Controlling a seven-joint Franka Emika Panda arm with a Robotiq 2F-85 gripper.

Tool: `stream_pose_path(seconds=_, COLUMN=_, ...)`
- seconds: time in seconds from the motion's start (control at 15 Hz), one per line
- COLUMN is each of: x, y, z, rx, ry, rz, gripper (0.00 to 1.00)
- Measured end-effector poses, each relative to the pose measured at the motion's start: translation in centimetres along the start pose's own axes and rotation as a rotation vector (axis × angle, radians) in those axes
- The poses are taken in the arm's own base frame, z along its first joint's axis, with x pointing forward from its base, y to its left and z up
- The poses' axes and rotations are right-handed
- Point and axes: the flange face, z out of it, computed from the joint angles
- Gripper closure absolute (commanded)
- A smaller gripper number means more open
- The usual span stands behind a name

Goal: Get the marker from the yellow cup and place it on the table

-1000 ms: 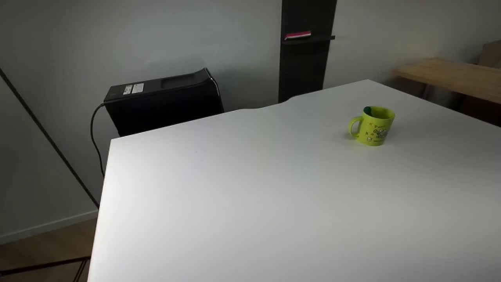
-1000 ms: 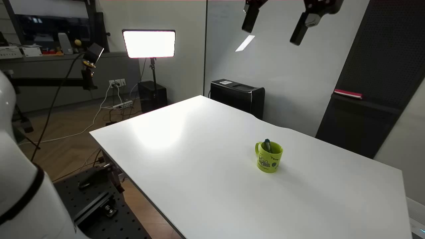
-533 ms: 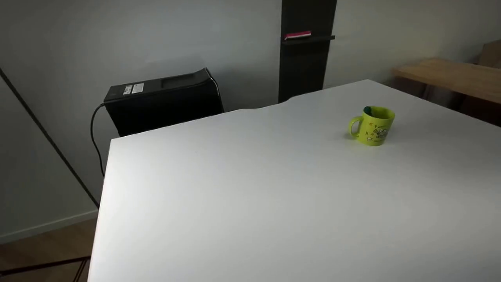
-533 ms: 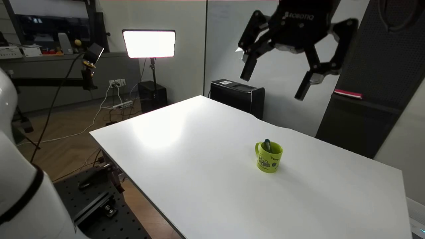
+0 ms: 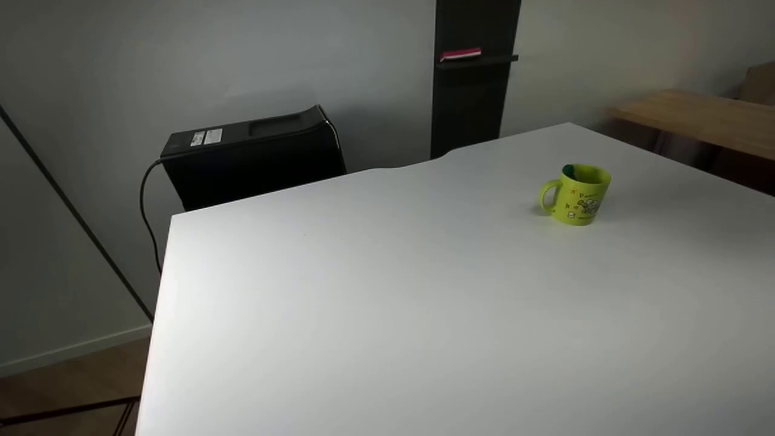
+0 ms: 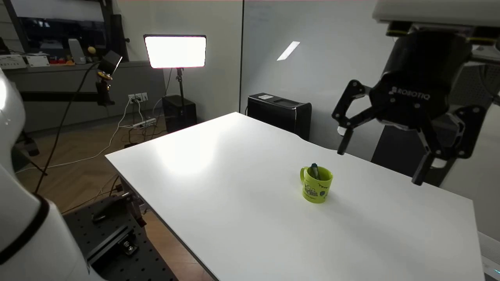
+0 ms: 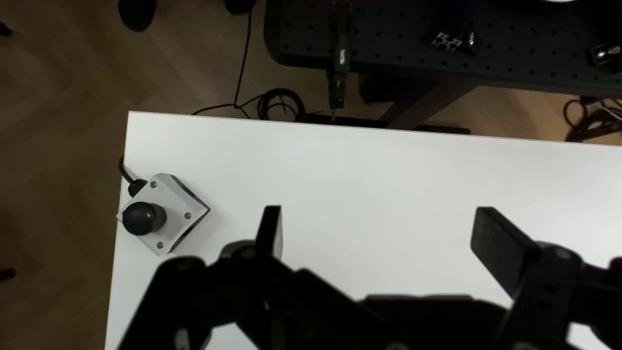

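Probably the reaching step: hand (image 6: 379, 167) spread wide, nothing held.
The marker (image 6: 315, 170) leans inside the cup (image 6: 317, 189), in from the wavy edge of the worktop (image 6: 234, 187); next, the hand should centre over the marker's top, descend and pinch.

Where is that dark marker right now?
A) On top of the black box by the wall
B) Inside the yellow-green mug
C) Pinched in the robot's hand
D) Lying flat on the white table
B: in both exterior views the marker shows at the mouth of the yellow-green mug, while the open hand holds nothing.
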Motion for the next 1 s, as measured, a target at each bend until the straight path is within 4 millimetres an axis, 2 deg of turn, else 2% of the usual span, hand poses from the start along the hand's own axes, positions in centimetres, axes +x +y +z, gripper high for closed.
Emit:
stream_pose_path(seconds=0.27, x=4.9, y=3.8, z=1.6, rx=0.008, ry=0.001, rz=0.025, gripper=0.00)
stream_pose_path(seconds=0.53, x=9.8, y=6.4, z=2.6, rx=0.055, ry=0.018, rz=0.065, gripper=0.00)
stream_pose_path(seconds=0.73, x=12.6, y=7.1, z=2.3, rx=0.080, ry=0.033, rz=0.090, gripper=0.00)
stream_pose_path(seconds=1.0, x=15.4, y=6.9, z=0.6, rx=0.094, ry=0.077, rz=0.126, gripper=0.00)
